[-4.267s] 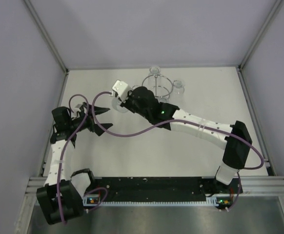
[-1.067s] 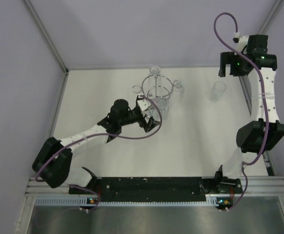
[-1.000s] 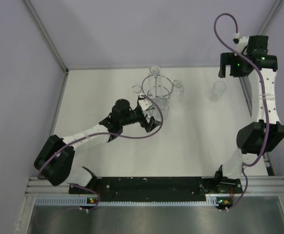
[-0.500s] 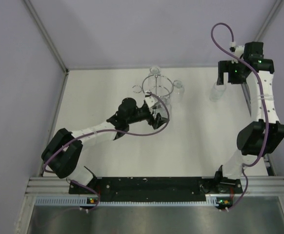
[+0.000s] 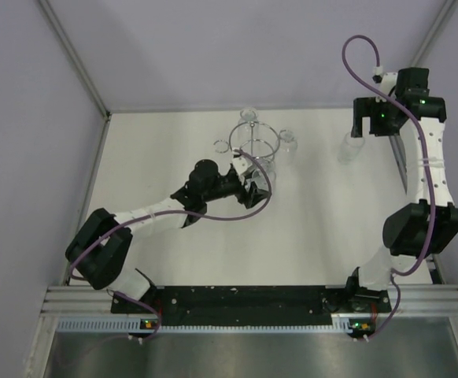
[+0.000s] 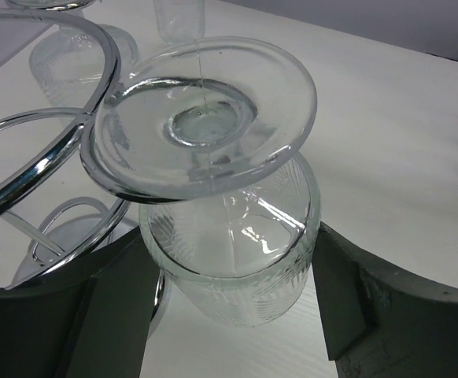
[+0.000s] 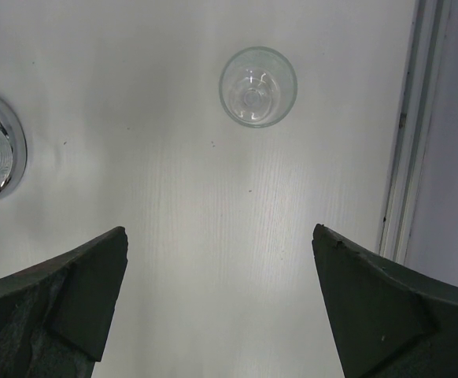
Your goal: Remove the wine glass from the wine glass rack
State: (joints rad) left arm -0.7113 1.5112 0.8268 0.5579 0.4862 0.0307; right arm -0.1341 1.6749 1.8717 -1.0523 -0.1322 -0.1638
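White table (image 6: 418, 157): left gripper (image 6: 233, 236) clasped the inverted wine glass (image 6: 205, 126) between its fingers, with the wine glass rack (image 6: 32, 175) beside its left finger. Right gripper (image 7: 219, 230) gaped wide.

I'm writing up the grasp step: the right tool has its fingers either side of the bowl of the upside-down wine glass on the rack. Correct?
Wrong arm: it is the left tool whose fingers sit either side of the bowl of the upside-down wine glass on the rack. The left wrist view shows it.
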